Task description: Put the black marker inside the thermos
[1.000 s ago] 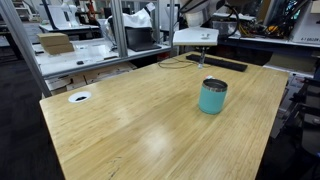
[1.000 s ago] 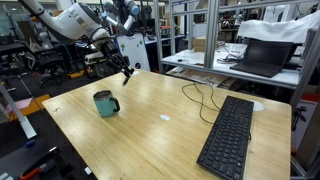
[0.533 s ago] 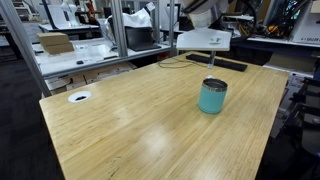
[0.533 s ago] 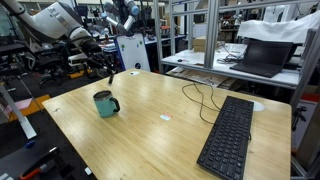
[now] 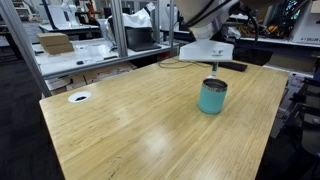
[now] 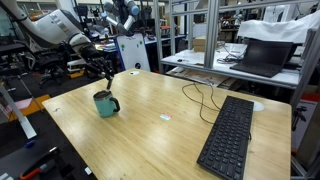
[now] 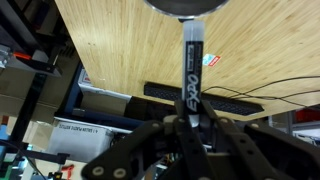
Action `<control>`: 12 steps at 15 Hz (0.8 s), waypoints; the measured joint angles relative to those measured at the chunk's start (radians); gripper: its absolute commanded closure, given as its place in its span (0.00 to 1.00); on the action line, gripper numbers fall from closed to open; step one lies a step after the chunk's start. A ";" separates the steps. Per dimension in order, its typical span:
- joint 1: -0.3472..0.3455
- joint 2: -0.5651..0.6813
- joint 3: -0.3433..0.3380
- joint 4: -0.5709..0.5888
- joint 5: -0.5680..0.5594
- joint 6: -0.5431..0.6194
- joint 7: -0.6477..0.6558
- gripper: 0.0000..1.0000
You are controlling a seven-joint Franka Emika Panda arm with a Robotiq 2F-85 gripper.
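The teal thermos [image 5: 212, 97] stands upright on the wooden table [image 5: 140, 125]; it also shows in the other exterior view [image 6: 104, 103]. My gripper [image 5: 212, 62] [image 6: 105, 70] hangs right above it, shut on the black marker [image 5: 213, 71]. In the wrist view the marker [image 7: 190, 55] sticks out from between the shut fingers [image 7: 191, 115], its far end pointing at the thermos's dark mouth [image 7: 185, 6]. I cannot tell whether the tip has entered the opening.
A long black keyboard [image 6: 228, 135] lies on the table with a cable beside it; it also shows behind the thermos [image 5: 218, 64]. A small white ring [image 5: 79, 97] sits at a table corner. Shelving, a laptop [image 6: 262, 55] and lab clutter surround the table.
My gripper has carried the marker sideways to just above the thermos. The thermos has not moved.
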 measured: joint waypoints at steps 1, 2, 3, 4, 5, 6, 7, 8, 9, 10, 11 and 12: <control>-0.002 0.013 0.004 0.005 0.002 0.000 0.000 0.95; -0.004 0.024 0.008 0.010 0.005 0.001 0.000 0.95; -0.005 0.034 0.010 0.016 0.009 0.001 0.000 0.95; -0.006 0.042 0.013 0.021 0.013 0.001 0.000 0.95; -0.007 0.049 0.015 0.027 0.015 0.002 0.000 0.95; -0.008 0.054 0.018 0.032 0.017 0.002 0.000 0.95; -0.009 0.059 0.019 0.036 0.019 0.002 0.000 0.56; -0.010 0.061 0.021 0.038 0.020 0.002 0.000 0.55; -0.010 0.062 0.021 0.039 0.023 0.002 0.000 0.50; -0.010 0.062 0.022 0.039 0.027 0.002 0.000 0.42; -0.010 0.062 0.022 0.039 0.030 0.002 0.000 0.36; -0.011 0.062 0.022 0.039 0.033 0.002 0.000 0.28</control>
